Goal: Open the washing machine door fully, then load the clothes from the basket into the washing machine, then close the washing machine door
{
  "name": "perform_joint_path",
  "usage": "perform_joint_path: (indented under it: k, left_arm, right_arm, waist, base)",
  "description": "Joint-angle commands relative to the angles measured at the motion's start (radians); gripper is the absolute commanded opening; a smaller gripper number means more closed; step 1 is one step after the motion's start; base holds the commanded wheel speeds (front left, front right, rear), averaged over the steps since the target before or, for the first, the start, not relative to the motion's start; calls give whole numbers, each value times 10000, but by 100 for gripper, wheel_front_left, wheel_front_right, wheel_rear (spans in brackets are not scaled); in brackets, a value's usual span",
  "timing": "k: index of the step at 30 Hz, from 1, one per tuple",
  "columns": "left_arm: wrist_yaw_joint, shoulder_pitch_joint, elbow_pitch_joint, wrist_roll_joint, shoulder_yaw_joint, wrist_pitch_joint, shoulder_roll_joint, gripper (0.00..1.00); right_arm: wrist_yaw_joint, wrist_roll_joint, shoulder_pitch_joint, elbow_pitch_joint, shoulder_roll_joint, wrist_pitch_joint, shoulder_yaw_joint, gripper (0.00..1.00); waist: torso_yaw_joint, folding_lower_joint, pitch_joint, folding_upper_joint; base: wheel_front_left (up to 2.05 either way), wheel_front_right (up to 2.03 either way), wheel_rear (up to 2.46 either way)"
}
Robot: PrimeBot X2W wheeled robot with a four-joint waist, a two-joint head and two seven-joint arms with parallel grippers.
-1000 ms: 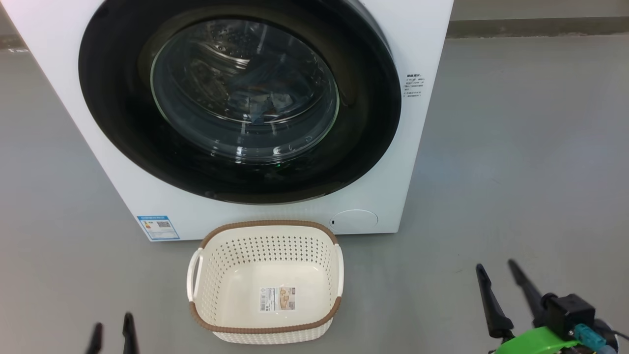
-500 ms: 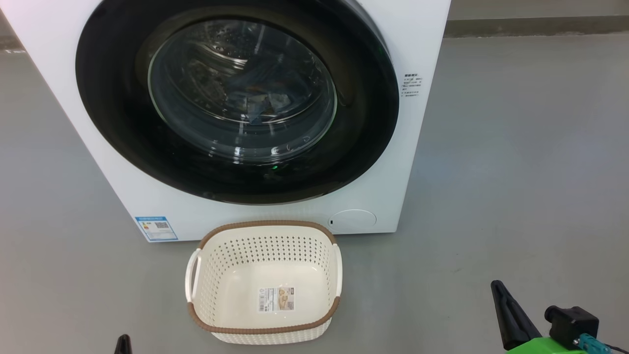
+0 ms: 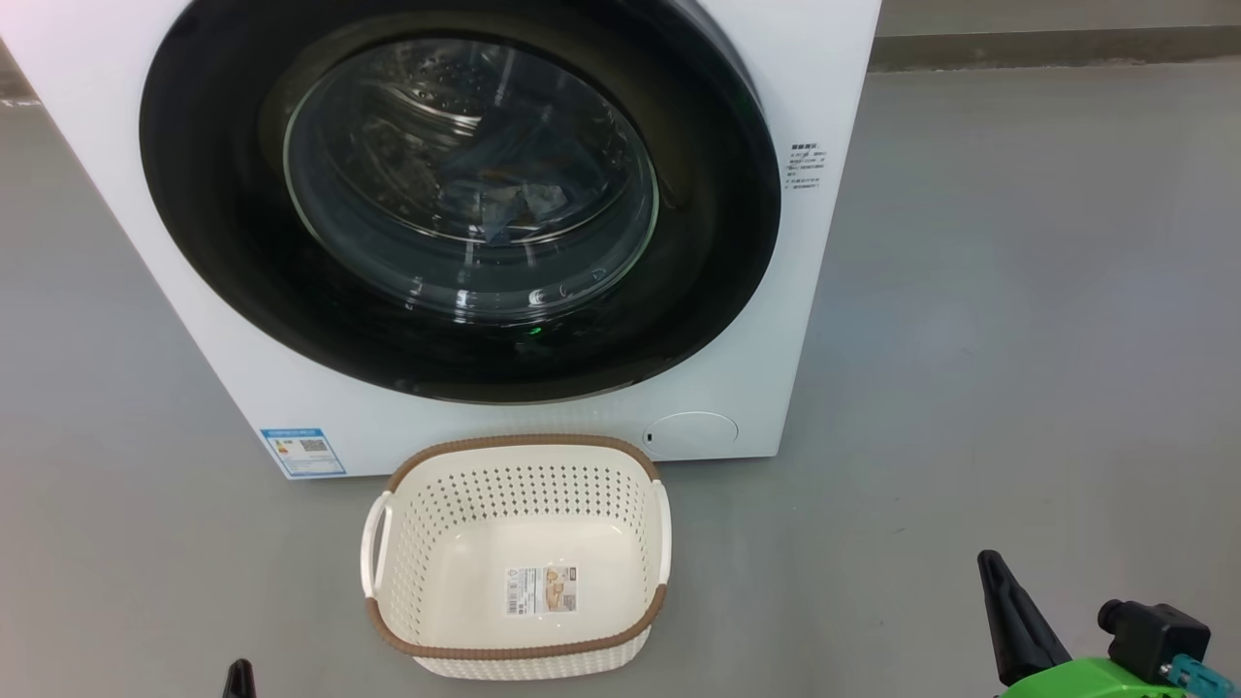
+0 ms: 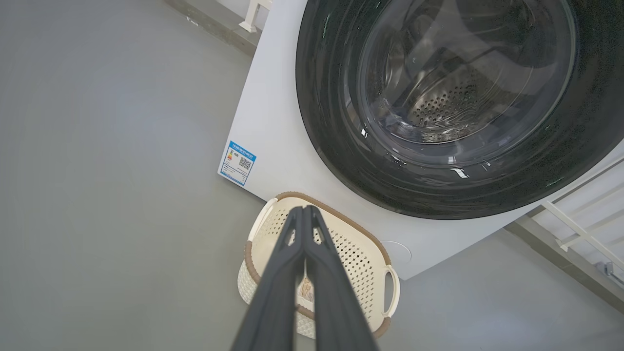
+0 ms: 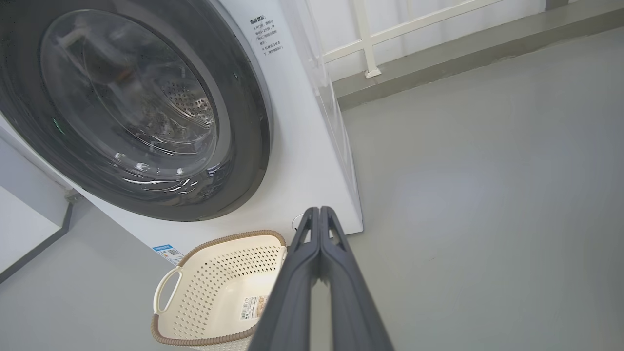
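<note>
Grey floor (image 3: 1018, 291) all round; you face washing machine (image 3: 834, 78) head-on. Washing machine door (image 3: 223, 252) shut flush. Bluish clothes (image 3: 504, 194) dimly visible behind its glass, inside drum. Basket (image 3: 524, 441) on floor just before machine, label sticker (image 3: 541, 589) on its bottom. Your left gripper (image 4: 303, 210) closed tip to tip; right gripper (image 5: 319, 210) same. Both hang near basket, apart from it.

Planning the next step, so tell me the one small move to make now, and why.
Probably none beyond parking the arms: the task looks finished. The washing machine door sits shut against the washing machine, bluish clothes show behind its glass, the basket is empty, and the left gripper and right gripper are both shut on nothing, clear of the basket.
</note>
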Motion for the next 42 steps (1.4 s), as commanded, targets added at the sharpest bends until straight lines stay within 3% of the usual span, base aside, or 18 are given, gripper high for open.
perform_joint_path:
  k: [1, 42]
  left_arm:
    - [-7, -446, -301, -234, 73, 55, 204, 0]
    - [-17, -1006, -630, -4316, 119, 1235, 314, 0]
  right_arm:
    - [-13, 416, -329, -284, -17, 75, -27, 0]
    - [-32, 5303, -652, -406, 16, 1285, -156, 0]
  waist:
    - [-7, -2, 2, -1]
    - [-241, -2, 46, -1]
  base:
    - [0, 0, 0]
    - [0, 0, 0]
